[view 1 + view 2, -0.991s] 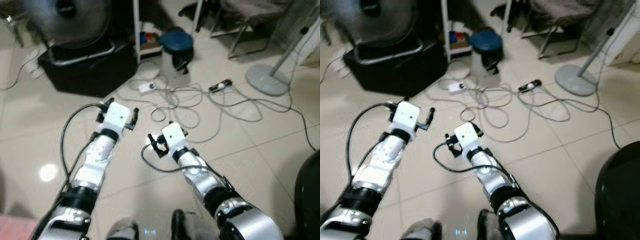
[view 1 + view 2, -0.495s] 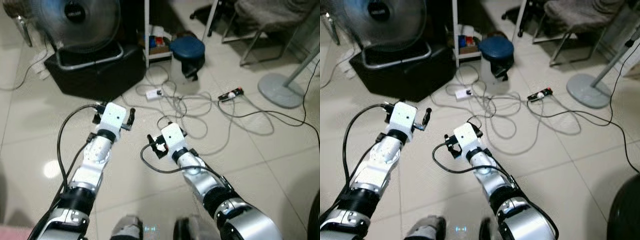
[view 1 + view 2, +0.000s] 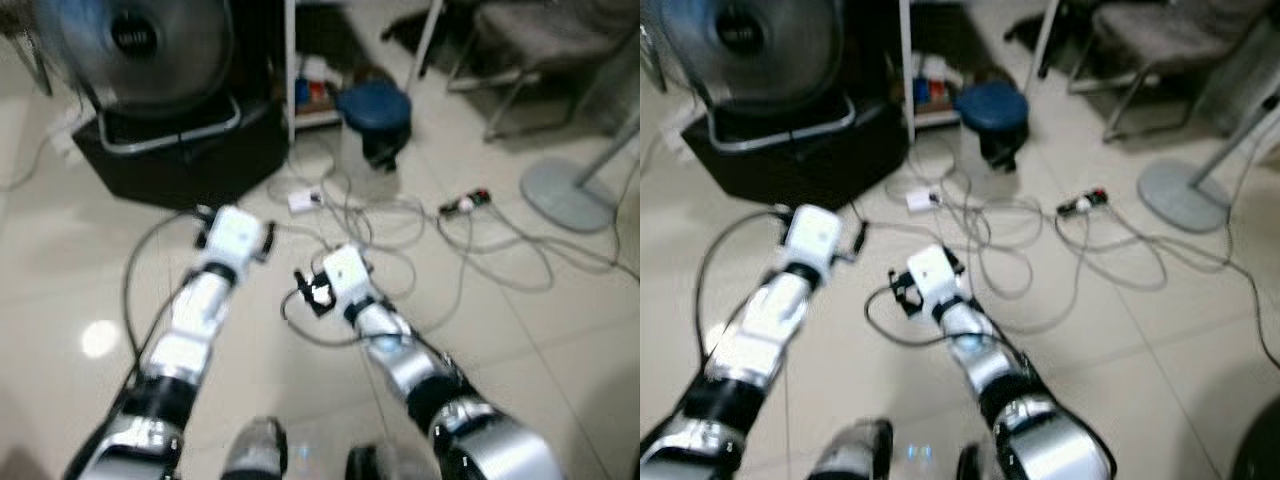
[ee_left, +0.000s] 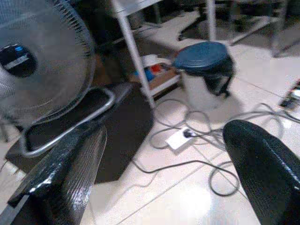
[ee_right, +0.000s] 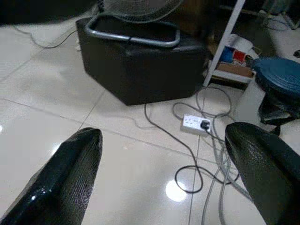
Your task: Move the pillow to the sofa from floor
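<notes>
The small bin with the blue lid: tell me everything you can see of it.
The bin is a small, pale, translucent-looking container with a round dark-blue lid closed on top. A black bag or liner hangs over its front. It stands upright on the tiled floor, beside a white shelf leg, with loose cables lying on the floor in front of it. Neither gripper touches it.
</notes>
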### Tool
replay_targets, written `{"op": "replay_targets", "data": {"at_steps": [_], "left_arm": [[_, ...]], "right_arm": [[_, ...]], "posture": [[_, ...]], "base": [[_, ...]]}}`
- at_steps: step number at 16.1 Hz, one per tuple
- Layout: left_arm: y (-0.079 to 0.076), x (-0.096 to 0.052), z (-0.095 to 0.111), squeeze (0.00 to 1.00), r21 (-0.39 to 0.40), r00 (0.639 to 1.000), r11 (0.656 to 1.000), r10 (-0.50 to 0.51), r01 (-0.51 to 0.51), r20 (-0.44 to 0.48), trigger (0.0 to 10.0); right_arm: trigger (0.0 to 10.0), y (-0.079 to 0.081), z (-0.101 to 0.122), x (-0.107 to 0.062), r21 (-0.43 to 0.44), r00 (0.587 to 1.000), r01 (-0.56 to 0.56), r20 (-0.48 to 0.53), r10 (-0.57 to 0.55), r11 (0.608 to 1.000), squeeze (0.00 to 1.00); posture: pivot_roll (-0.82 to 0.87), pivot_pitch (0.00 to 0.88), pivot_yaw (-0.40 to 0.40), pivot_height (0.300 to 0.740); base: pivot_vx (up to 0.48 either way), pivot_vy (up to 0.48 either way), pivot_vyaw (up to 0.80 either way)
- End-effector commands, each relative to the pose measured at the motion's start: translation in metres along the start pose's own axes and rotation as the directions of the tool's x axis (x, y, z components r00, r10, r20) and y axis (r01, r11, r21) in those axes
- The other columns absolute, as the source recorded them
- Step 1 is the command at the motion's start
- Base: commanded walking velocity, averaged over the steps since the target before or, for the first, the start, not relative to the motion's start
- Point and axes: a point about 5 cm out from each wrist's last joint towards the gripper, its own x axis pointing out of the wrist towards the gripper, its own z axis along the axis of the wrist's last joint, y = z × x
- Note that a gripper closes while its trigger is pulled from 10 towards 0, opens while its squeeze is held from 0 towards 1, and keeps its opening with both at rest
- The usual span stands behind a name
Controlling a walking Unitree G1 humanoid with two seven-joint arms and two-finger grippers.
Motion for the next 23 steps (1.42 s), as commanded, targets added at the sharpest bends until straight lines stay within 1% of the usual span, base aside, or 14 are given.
{"op": "replay_targets", "data": {"at_steps": [1, 5, 7, 9, 23], "left_arm": [[-0.0118, 0.0006, 0.0000, 0.00, -0.037, 0.999, 0.999, -0.035, 0.034, -0.013, 10.0], [-0.0104, 0.0017, 0.0019, 0.00, -0.032, 1.000, 0.999, -0.029, 0.029, -0.002, 10.0], [-0.0105, 0.0018, 0.0034, 0.00, -0.008, 1.000, 1.000, -0.024, 0.024, 0.009, 10.0], [-0.0114, 0.0021, 0.0032, 0.00, -0.001, 1.000, 1.000, -0.019, 0.019, 0.006, 10.0], [-0.0099, 0.0024, 0.0037, 0.00, 0.017, 1.000, 1.000, -0.005, 0.005, 0.009, 10.0]], "right_arm": [[10.0, -0.0017, -0.0081, -0.0038, 0.017, 0.999, 0.012, -0.035, -0.012, 1.000, 0.00], [10.0, -0.0019, -0.0077, -0.0033, 0.020, 0.999, 0.009, -0.038, -0.009, 1.000, 0.00], [10.0, -0.0018, -0.0073, -0.0032, 0.019, 0.999, 0.001, -0.036, 0.000, 1.000, 0.00], [10.0, -0.0023, -0.0080, -0.0035, 0.045, 0.999, -0.009, -0.040, 0.011, 0.999, 0.00], [10.0, -0.0002, -0.0088, -0.0033, 0.045, 0.998, -0.034, -0.050, 0.036, 0.998, 0.00]], "posture": [[0.11, 0.211, -0.046, 0.740], [0.11, 0.208, -0.043, 0.740], [0.11, 0.207, -0.045, 0.740], [0.11, 0.207, -0.046, 0.740], [0.12, 0.190, -0.051, 0.740]], "base": [[0.000, 0.480, 0.00], [0.000, 0.480, 0.00], [0.000, 0.000, 0.00], [0.000, 0.000, 0.71], [0.000, 0.000, 0.79]]}}
